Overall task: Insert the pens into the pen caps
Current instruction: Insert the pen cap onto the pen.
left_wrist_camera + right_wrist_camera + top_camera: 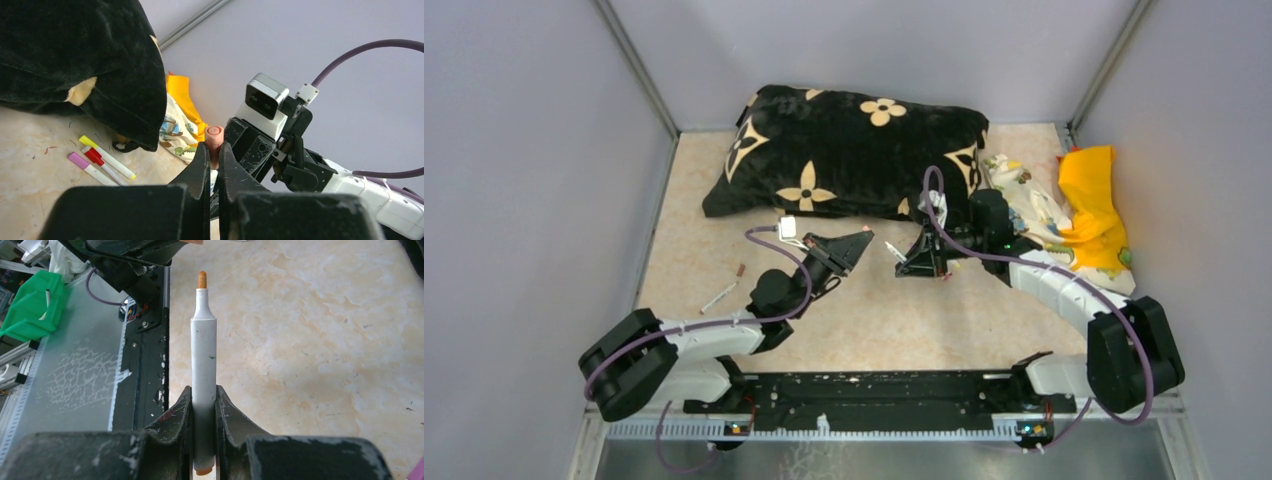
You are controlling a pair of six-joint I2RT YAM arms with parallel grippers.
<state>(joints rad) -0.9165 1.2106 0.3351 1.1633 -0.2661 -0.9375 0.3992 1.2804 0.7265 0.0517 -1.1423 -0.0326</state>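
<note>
My left pincer [213, 150] is clenched on the orange pen cap [214, 134]. Right pincer [203, 392] grasps the orange-tipped pen [203, 340] by its tail, tip free. Both sit above mid-table [984, 330], facing each other, so the tip can enter the cap.

White arm links [714, 335], black joints [1129, 350], purple cables [370, 46], scuffed black right hand [203, 390]

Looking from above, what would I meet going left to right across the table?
Lying pen → left pincer holding a cap → right pincer holding a second pen → patterned cloth → orange cloth.
</note>
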